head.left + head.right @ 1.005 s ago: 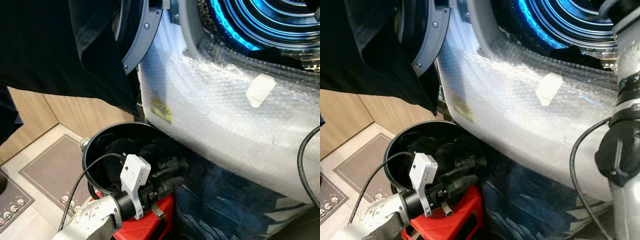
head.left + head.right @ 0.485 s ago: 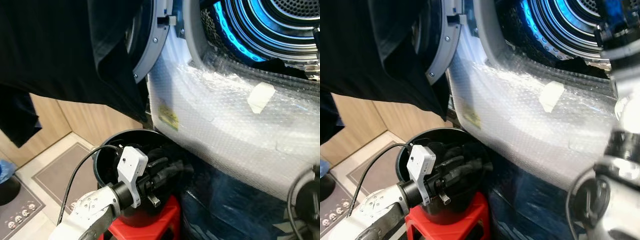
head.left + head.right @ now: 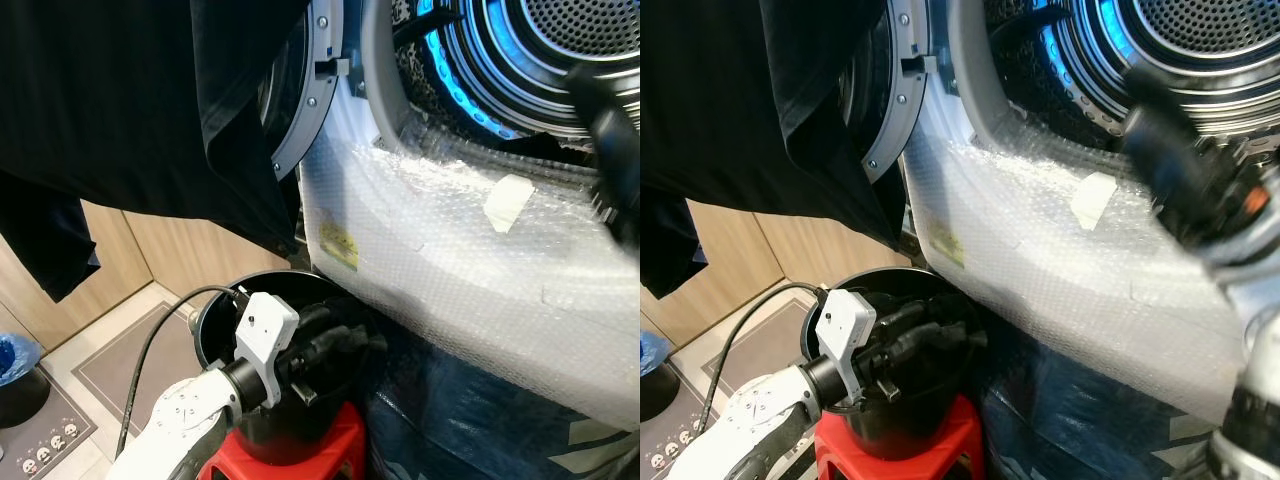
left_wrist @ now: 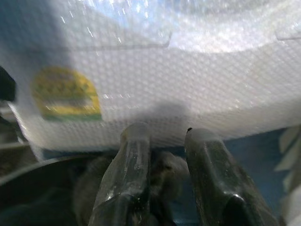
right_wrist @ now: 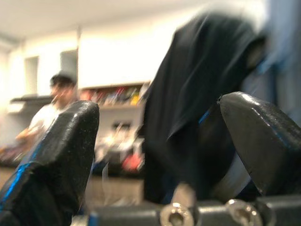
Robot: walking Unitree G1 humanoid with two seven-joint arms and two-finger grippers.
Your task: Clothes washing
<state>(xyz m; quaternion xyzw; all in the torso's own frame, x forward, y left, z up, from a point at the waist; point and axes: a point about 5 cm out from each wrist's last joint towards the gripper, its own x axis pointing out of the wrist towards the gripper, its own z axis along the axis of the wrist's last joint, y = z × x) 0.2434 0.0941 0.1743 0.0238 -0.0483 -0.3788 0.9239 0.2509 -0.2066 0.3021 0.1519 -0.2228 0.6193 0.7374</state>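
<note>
- The washing machine (image 3: 470, 270) takes the right part of the scene. Its front is covered with bubble wrap, and a piece of pale tape (image 3: 507, 201) sticks on the wrap.
- The drum (image 3: 560, 50) of the machine is open and has a blue light around its rim. A dark piece of cloth lies at its lower edge.
- The round door (image 3: 305, 100) of the machine stands open to the left of the drum, and a large black garment (image 3: 140, 100) hangs over it and falls down in front of the wooden wall (image 3: 120, 260).
- A black bucket (image 3: 215, 335) stands on a red stool (image 3: 335, 450), just beside the machine front and under the hanging garment. Dark clothes (image 3: 345, 335) lie in the bucket, up to its rim.
- A dark blue bag or cloth (image 3: 470, 430) lies on the floor under the machine front, to the right of the stool.
- The left gripper (image 4: 162, 179) is over the bucket, at the near rim. In the left wrist view its two fingers stand narrow, with nothing pinched between them.
- The right gripper (image 5: 160, 141) is raised near the drum opening and is blurred in the eye views. In the right wrist view its fingers are spread wide and hold nothing.
- A yellow sticker (image 3: 340, 243) is on the machine front under the wrap, above the bucket.
- A person (image 5: 51, 108) in a white shirt is far in the background of the right wrist view, blurred.
</note>
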